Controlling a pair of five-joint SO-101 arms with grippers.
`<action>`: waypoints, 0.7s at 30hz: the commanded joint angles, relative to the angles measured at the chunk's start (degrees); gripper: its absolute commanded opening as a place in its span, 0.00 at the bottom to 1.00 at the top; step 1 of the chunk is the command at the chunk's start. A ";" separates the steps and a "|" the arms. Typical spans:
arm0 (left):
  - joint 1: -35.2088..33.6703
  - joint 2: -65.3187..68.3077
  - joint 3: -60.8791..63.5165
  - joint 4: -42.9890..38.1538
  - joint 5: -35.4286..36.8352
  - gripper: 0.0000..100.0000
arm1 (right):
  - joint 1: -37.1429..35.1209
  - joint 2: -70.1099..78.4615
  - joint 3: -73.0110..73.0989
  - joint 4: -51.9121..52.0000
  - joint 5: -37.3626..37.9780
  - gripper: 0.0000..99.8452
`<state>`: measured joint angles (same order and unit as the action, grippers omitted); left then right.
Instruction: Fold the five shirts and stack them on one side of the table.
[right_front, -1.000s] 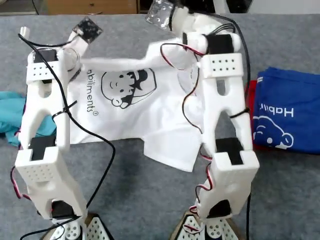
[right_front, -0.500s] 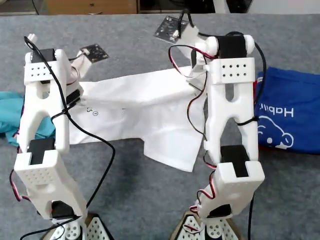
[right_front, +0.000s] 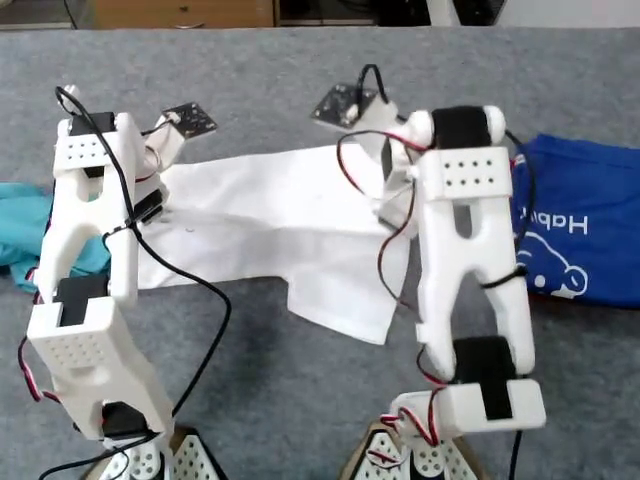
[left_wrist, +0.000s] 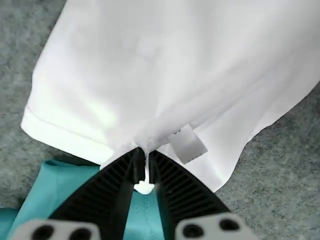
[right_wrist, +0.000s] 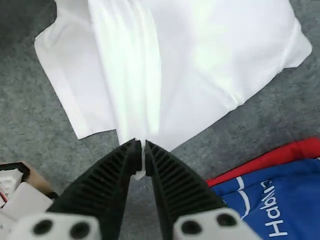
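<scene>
White shirt (right_front: 280, 225) fabric is pinched at opposite ends by the left gripper (left_wrist: 141, 159) and the right gripper (right_wrist: 141, 146), both clenched on it. The lifted fold is best drawn evenly toward the table's near edge. The shirt is spread mid-table, its long axis running from left edge to right edge, with one sleeve pointing nearward.

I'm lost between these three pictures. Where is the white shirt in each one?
High view: the white shirt lies mid-table, between the two arms.
Left wrist view: the white shirt spreads beyond the left arm's jaws, which pinch its edge; a teal shirt lies beside it.
Right wrist view: the white shirt spreads beyond the right arm's jaws, pinched likewise; a blue shirt lies nearby.
Shared landmark: the grey table.
</scene>
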<state>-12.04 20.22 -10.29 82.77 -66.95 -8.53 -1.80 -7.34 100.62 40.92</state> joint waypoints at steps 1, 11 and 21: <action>-1.05 -0.75 -0.35 2.29 -0.62 0.02 | -0.57 -4.62 3.65 -0.88 -0.62 0.00; -1.05 -0.22 -3.08 13.01 -5.71 0.02 | -0.48 -6.29 6.37 -3.96 -0.35 0.00; -2.99 -0.22 -3.34 6.15 -1.67 0.19 | -2.07 -6.90 7.60 1.23 0.53 0.09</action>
<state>-13.36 20.40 -10.99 91.91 -70.11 -9.58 -5.67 1.45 99.30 40.92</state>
